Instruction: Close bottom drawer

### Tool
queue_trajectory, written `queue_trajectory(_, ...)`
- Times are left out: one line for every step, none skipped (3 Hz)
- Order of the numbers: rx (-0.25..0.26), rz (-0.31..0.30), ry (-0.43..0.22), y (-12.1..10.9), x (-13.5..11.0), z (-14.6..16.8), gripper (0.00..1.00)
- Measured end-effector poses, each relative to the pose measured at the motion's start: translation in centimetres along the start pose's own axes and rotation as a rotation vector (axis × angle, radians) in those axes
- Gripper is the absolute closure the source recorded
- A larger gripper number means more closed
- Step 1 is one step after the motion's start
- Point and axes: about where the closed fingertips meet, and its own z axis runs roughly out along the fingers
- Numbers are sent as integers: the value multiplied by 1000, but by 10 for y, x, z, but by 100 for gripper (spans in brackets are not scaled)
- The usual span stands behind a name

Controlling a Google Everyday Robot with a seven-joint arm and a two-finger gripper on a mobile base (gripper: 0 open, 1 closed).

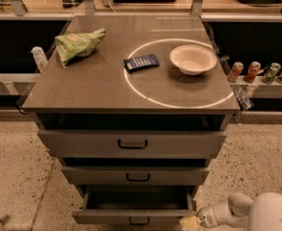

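The bottom drawer [131, 217] is the lowest, narrowest grey front of the cabinet, with a small dark handle at its centre. It stands pulled out, its dark inside showing. My gripper [189, 222] is at the bottom right of the camera view, right by the drawer's right front corner. The white arm [256, 213] reaches in from the lower right.
Above are the middle drawer [136, 175] and the wide top drawer [132, 143]. On the cabinet top [102, 85] lie a green chip bag [78, 43], a dark blue packet [141, 62] and a white bowl [192, 59]. Several cans [261, 72] stand on a shelf at right.
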Motion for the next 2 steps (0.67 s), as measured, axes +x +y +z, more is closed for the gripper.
queue_trajectory(71,-6,-27,-6,-3,5,100)
queue_trajectory(178,-39,-68,-14,-13,5,100)
